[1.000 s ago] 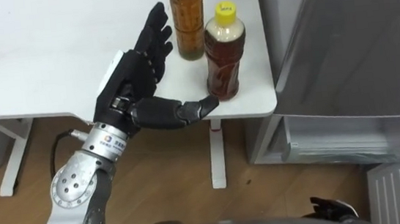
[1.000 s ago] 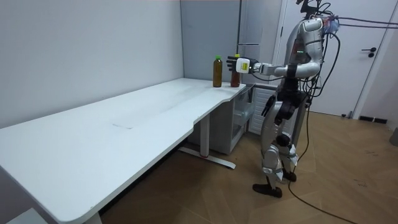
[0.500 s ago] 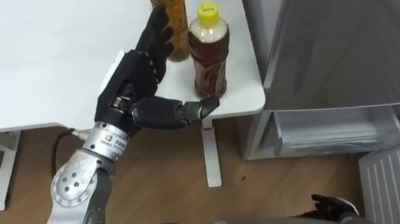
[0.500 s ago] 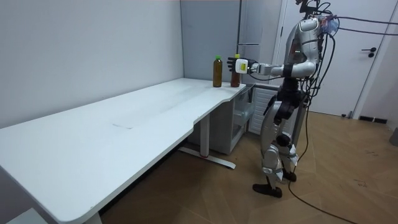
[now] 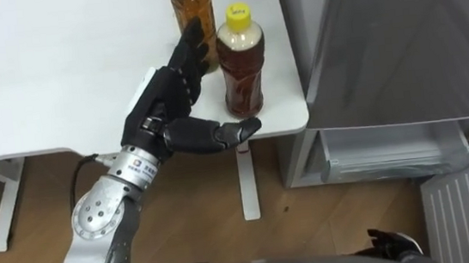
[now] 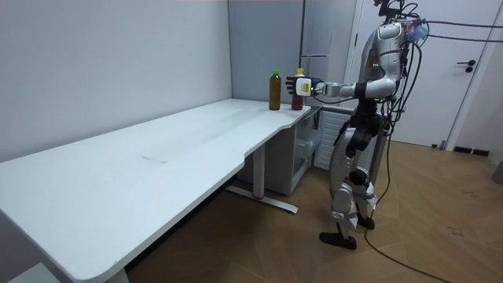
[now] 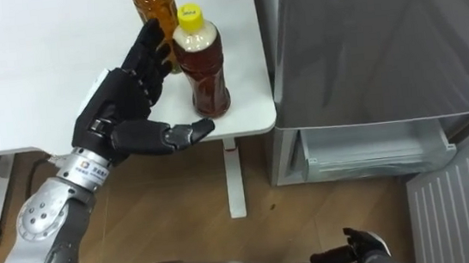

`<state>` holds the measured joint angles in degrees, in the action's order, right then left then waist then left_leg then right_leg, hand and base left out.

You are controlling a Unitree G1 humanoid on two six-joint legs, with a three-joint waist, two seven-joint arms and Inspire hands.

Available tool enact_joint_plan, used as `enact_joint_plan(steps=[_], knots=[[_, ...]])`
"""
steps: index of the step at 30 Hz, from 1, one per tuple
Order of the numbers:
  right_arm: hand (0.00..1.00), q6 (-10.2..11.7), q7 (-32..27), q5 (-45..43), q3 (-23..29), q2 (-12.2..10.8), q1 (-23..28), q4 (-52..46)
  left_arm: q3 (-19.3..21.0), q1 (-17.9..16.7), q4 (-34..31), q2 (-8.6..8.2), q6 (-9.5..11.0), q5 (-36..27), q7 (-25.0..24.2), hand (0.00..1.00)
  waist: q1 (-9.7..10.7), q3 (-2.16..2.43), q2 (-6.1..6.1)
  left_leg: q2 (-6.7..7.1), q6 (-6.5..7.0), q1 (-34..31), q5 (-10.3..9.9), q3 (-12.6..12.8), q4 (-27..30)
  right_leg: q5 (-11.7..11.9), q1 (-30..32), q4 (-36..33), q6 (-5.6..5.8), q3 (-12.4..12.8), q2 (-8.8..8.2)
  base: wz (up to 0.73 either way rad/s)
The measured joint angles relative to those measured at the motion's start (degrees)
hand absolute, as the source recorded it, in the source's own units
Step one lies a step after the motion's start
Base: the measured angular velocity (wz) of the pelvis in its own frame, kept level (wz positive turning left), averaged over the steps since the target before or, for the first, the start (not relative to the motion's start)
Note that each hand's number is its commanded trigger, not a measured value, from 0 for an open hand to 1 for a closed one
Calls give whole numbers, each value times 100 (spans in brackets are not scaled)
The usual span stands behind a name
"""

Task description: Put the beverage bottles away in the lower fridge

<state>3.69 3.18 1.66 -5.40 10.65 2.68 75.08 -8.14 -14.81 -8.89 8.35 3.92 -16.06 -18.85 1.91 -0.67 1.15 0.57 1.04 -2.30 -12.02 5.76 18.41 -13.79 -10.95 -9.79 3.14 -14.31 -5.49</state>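
The two drinks stand on the white surface (image 5: 56, 71) at its far right corner: a yellow-capped bottle (image 5: 240, 62) of dark brown tea just inside the right edge and near the front edge, and a taller bottle (image 5: 191, 6) of amber tea close behind it to the left, its top cut off in the eye views and its green cap showing in the room view. The left hand (image 5: 167, 99) reaches over the front edge towards them with its fingers (image 5: 192, 49) straight and slightly spread, their tips overlapping the lower part of the taller bottle and lying just beside the yellow-capped one; whether they touch either bottle cannot be told. The thumb (image 5: 217, 134) juts out sideways along the front edge, its tip just below the base of the yellow-capped bottle, and nothing is held. The right hand (image 5: 388, 243) shows low at the bottom of the eye views, its fingers too small to read. Right of the surface stands the grey fridge (image 5: 398, 38), its lower compartment (image 5: 392, 155) open beneath the closed upper part. In the room view the robot stands upright on the wooden floor (image 6: 440, 228) at the end of the long surface, left arm stretched level towards the bottles.
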Motion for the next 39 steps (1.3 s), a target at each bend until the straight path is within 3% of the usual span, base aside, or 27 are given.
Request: enact_joint_plan(steps=[6, 25, 39], knots=[[0, 1, -134, -9, 10, -43, 54, -4, 4, 115, 40, -10, 0, 54, 126, 0, 82, -24, 56, -2, -1, 8, 0, 18, 6, 0, 9, 6, 0, 44, 1, -1], [0, 2, -307, -21, 59, -58, 174, -132, 5, 178, 178, -75, 0, 52, 470, 0, 165, 14, -12, -22, -6, 182, 5, 208, -92, 1, -2, -2, -2, 430, 5, -5], [0, -9, -307, -430, 103, -58, 183, -129, 25, 642, 370, -75, 1, 46, 481, 0, 264, 0, -41, -78, -10, 227, 5, 322, -119, 31, 0, -4, -25, 568, 38, -3]])
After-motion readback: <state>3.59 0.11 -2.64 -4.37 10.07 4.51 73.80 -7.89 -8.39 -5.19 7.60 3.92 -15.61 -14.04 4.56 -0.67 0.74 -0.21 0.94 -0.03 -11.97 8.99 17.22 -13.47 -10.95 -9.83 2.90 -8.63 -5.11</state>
